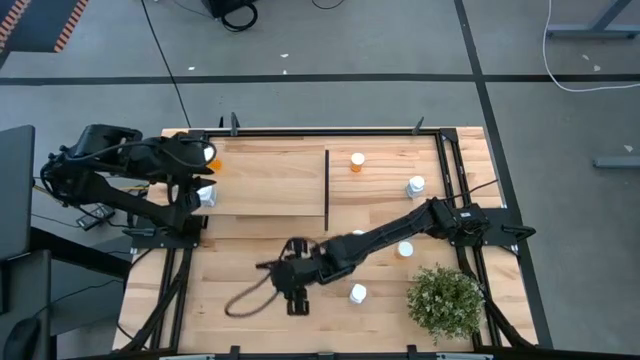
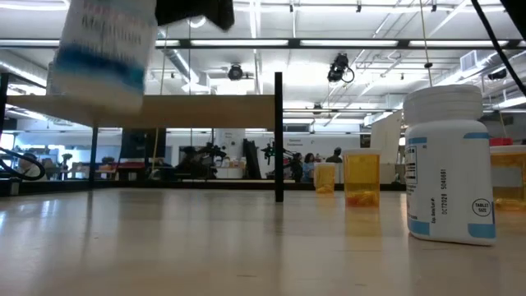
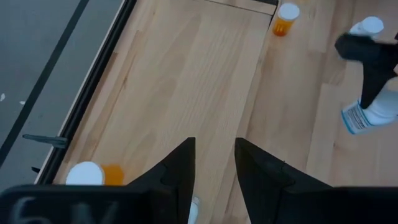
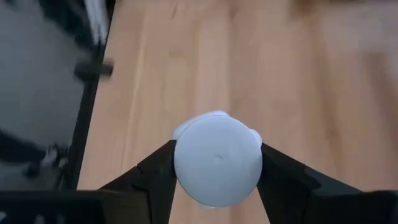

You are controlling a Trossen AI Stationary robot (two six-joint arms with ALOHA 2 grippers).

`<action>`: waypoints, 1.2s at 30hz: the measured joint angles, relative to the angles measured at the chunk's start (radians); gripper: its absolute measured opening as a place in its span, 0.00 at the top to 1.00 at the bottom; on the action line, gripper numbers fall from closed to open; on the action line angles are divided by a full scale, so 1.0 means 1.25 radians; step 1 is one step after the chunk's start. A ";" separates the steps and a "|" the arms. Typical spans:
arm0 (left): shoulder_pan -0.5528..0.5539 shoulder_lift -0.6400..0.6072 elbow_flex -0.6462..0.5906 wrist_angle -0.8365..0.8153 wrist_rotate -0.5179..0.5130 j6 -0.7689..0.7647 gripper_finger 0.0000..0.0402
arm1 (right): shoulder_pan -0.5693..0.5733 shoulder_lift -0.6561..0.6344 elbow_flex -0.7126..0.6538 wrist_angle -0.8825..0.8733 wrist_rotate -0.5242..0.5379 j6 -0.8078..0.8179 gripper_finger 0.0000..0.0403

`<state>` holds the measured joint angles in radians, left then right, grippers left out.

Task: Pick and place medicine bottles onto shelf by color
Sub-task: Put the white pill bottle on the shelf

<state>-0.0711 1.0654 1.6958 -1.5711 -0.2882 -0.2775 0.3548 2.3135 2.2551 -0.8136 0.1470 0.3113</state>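
My right gripper (image 1: 297, 300) hovers over the table's near middle, shut on a white medicine bottle (image 2: 107, 49) that is lifted well above the tabletop. The bottle also shows in the left wrist view (image 3: 367, 115). My left gripper (image 3: 214, 162) is over the left end of the light-wood shelf (image 1: 270, 180), its fingers a narrow gap apart with bare wood between them. An orange bottle (image 1: 210, 155) stands on the shelf just beyond it. A white bottle (image 1: 207, 197) shows right at the left gripper; I cannot tell if they touch. My right gripper pinches the white bottle's round cap end (image 4: 217, 158) between its two fingers, one on each side. The fingers come from above, pointing down. The bottle hangs below the fingers, a little tilted, clear of the table.
A black upright post stands at the shelf's right end. An orange bottle (image 1: 357, 162) and a white one (image 1: 415, 185) stand right of it. A white bottle, an orange one and a green plant (image 1: 445, 300) are at the near right. A black cable loop (image 1: 250, 295) lies near the right gripper.
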 joint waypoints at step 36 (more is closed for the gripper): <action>0.000 -0.052 0.000 0.000 -0.006 -0.146 0.71 | -0.401 -0.157 0.019 -0.309 0.098 -0.025 0.51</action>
<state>-0.0711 1.0008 1.6958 -1.5711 -0.2954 -0.4606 -0.1471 2.1173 2.2785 -1.2003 0.2695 0.2806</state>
